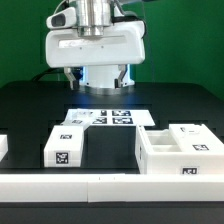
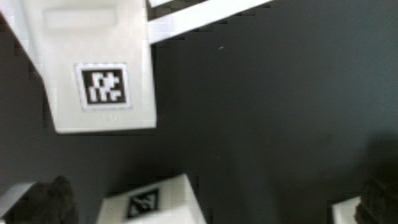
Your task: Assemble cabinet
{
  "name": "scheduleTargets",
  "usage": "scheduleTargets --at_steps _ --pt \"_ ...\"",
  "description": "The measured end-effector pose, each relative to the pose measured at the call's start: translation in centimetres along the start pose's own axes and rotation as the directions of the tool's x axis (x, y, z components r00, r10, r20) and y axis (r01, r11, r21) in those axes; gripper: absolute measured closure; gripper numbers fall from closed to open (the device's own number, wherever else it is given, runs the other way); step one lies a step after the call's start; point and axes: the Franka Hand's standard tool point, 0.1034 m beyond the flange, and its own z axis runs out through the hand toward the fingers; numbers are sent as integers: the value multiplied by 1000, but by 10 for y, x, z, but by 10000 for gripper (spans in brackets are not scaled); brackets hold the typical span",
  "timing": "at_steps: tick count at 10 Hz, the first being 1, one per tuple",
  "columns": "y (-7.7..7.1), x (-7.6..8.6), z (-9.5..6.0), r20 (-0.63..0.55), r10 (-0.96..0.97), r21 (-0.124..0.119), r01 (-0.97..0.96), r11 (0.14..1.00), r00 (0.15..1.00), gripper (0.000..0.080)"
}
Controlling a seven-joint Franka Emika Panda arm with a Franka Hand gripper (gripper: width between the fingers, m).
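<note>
**Gripper spread over the marker board, cabinet waiting by the rail**

From where I stood, the gripper (image 1: 98,84) hung over the far side of the tabletop (image 1: 30,112), above the marker board (image 1: 102,117). Its jaws looked spread, with nothing held between them.

The cabinet (image 1: 180,150) sat open side up, near the tabletop's corner at the exterior view's right, close behind the rail (image 1: 100,186) that ran along the edge nearest that camera. A divider showed inside it.

I judged it to be stiff, hollow plastic: light for its bulk and unlikely to bend, but smooth enough to slip in a weak pinch. The whole box looked too wide for the jaws to span. One upright wall, or the divider, seemed the sensible place to grip, low enough that the box wouldn't swing.

A block (image 1: 65,148) with two tags lay well apart from the cabinet, toward the exterior view's left. The rail left little room to slide the cabinet toward the near edge. The marker board lay between gripper and cabinet but was flat, so I didn't expect it to get in the way.
</note>
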Motion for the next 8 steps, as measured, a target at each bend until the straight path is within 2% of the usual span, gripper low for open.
scheduleTargets --at_steps 2,3,4,7,8 --pt "-3 -1 -11 15 -105 93 103 990 994 4" --pt "0 -1 -15 16 -122 116 120 986 992 4" --pt "0 0 -16 10 -191 109 189 976 982 4" --pt "1 0 -16 9 -252 114 250 962 968 4" --pt "11 3 -16 48 -282 143 273 951 958 4"
